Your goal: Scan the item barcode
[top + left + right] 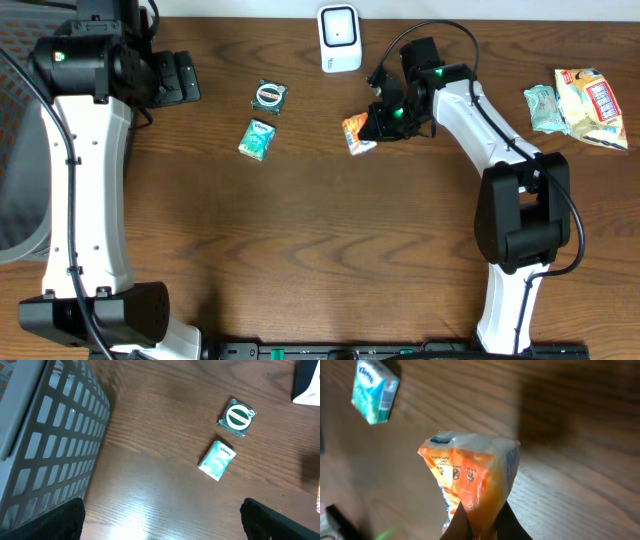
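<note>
Orange snack packet (470, 480) pinched by one crumpled end in the right gripper (385, 118), jaws clamped on it, near the white scanner (339, 38), a little below it in the overhead view; left gripper (175, 78) spread wide, empty, far left by the basket (50, 435). Risk, as I judge it: the thin-edge grip may let the foil slip or twist; a creased, glossy face could hide the barcode from the scanner.

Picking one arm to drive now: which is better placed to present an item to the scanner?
Right. The right gripper is shut on the packet, close to the scanner. The left gripper is open and empty, off by the basket.
</note>
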Tool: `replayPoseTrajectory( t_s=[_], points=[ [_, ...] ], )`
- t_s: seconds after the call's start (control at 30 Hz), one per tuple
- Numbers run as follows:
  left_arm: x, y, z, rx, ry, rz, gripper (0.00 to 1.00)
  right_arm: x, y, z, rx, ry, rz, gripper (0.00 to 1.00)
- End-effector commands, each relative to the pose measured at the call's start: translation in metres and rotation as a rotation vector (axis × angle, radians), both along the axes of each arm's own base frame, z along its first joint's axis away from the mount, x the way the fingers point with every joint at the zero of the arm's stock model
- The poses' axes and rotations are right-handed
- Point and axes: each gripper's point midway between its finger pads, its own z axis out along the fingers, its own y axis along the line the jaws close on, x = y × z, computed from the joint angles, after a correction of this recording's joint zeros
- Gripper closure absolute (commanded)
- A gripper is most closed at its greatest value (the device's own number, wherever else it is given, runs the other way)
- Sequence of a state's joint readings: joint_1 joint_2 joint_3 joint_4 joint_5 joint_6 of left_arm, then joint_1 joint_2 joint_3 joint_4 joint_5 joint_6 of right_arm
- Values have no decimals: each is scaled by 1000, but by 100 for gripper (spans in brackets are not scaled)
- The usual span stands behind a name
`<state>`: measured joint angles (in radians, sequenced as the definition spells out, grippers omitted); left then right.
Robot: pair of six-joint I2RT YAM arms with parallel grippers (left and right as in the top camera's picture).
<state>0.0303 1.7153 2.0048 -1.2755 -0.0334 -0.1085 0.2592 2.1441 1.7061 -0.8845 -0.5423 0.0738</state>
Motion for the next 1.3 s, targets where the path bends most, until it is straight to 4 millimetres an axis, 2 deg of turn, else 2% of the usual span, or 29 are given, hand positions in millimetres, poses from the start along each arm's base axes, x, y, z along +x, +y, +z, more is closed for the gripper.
replayPoseTrajectory(
  t_s=[0.0,0.17,0.27,0.43,0.6,0.67,0.83,1.1,1.27],
  points=[
    [0,4,-3,10,8,19,2,3,-3,3,-26,-14,-29,99],
    [0,4,-3,10,8,19,2,3,-2,4,-16,-13,-26,99],
    [0,4,-3,10,8,19,2,-1,10,12,66,3,-1,99],
    [0,4,-3,10,8,20,2,-7,24,42,313,-1,97,99],
    [0,4,-3,10,8,19,2,-6,14,82,584,-11,127,99],
    [0,4,-3,10,8,19,2,-4,7,91,640,-18,123,99],
    [0,4,-3,10,8,19,2,-1,-3,102,708,-24,115,99],
    [0,4,-3,10,8,20,2,-6,-1,119,812,-31,147,99],
    [0,4,-3,10,8,19,2,-6,-1,120,814,-35,149,99]
  ],
)
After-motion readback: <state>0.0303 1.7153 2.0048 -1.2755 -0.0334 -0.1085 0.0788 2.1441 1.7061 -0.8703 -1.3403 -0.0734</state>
